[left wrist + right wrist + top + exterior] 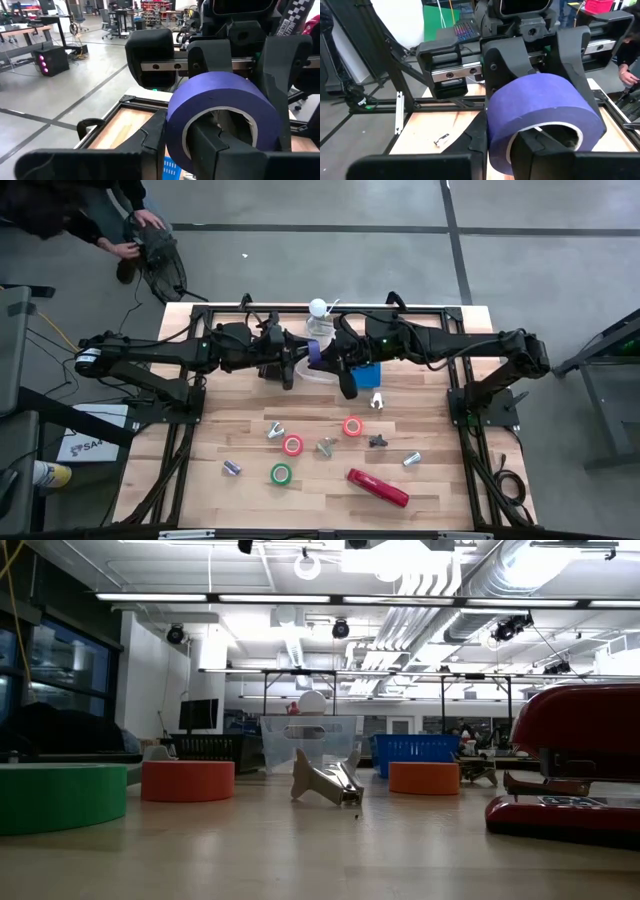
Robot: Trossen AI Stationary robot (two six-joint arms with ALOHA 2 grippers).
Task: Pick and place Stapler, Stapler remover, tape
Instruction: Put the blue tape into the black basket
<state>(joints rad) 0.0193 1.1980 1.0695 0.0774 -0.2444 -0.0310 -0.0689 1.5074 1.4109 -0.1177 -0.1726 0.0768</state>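
You're mid-handover above the far edge of the wooden worktop (320,480). Landmark: the clear plastic container (318,368) at centre back; both arms meet over it.

Left pincer (300,360) sits just left of the container, fingers gripping the purple tape roll (222,117). Right pincer (335,360), just right of the container, is clamped on the same roll: its wrist view shows the roll (540,117) pinched between its own fingers with the other arm's fingers behind. So both are on one ring.

Rest of the task's items lie nearer the front than the container: green tape roll (281,474) left-front, red-orange tape roll (292,445) just behind it, second red-orange roll (352,426) right of centre, glossy red stapler (378,487) furthest front-right. Small metal bits are scattered between; I can't tell which is the staple remover. Blue basket (368,374) touches the container's right side.

Risks:
- If the left releases before the right has a real bite, the roll drops, likely missing the container or rolling off the back edge.
- If either arm pulls away while both clamp, the ring twists or pops out.
- Fingers are tightly interleaved, so a retreat at an angle could knock them together.
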